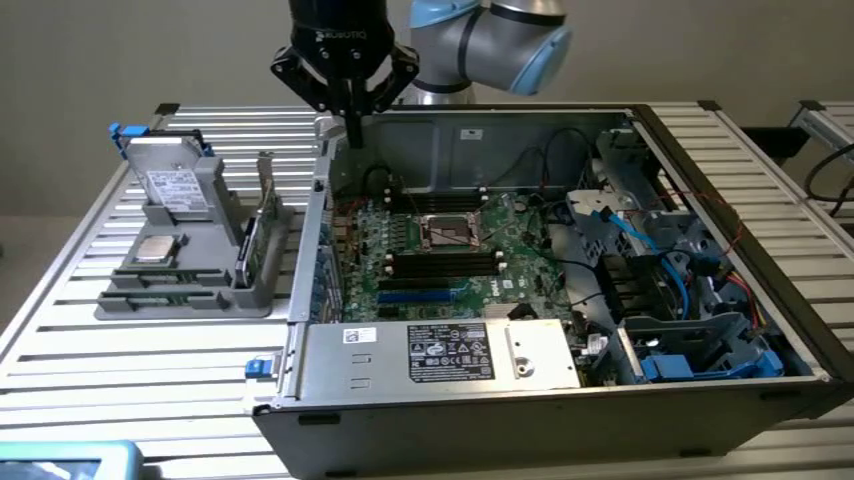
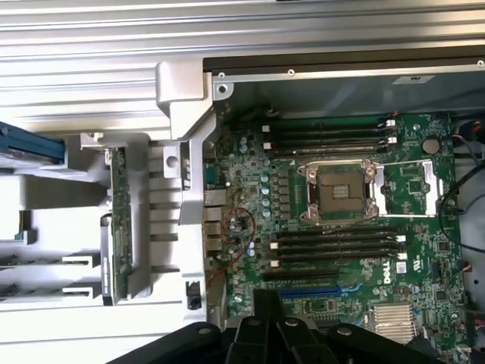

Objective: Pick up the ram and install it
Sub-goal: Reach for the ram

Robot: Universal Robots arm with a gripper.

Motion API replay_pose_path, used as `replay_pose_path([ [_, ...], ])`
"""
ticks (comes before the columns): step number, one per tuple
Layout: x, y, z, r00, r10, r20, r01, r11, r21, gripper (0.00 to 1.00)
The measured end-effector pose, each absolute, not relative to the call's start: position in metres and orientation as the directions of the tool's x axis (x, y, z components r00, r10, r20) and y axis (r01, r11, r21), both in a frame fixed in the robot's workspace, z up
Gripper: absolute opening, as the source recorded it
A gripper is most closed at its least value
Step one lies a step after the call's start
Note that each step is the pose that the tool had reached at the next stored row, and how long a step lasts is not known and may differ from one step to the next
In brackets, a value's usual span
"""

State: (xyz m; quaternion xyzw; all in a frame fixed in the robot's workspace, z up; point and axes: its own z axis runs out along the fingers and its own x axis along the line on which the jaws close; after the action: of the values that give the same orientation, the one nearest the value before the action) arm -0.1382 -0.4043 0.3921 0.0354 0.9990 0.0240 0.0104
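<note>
My gripper (image 1: 354, 132) hangs shut and holding nothing above the far corner of the open computer case, over its wall on the exterior view's left. Its black fingertips (image 2: 267, 302) reach in over the motherboard (image 2: 250, 189). The ram (image 1: 246, 255) is a slim dark board standing on edge in the grey parts holder (image 1: 187, 300) beside the case, seen as a thin green strip (image 2: 107, 258) from the wrist. It is well apart from the gripper. Black memory slots (image 2: 333, 246) lie on both sides of the processor socket (image 2: 337, 189).
In the holder, a taller green expansion card (image 1: 272, 220) stands right beside the ram, with a silver processor chip (image 1: 156, 249) and a drive with a blue handle (image 1: 167, 180). Cables and blue drive bays (image 1: 694, 300) crowd the case on the exterior view's right. The slatted metal table (image 1: 160, 370) surrounds everything.
</note>
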Motion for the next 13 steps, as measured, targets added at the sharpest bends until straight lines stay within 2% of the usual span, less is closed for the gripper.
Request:
replay_pose_path([
  [13,-0.193,-0.416,0.391,-0.997,0.071,-0.019,0.07,0.996,0.049,0.11],
])
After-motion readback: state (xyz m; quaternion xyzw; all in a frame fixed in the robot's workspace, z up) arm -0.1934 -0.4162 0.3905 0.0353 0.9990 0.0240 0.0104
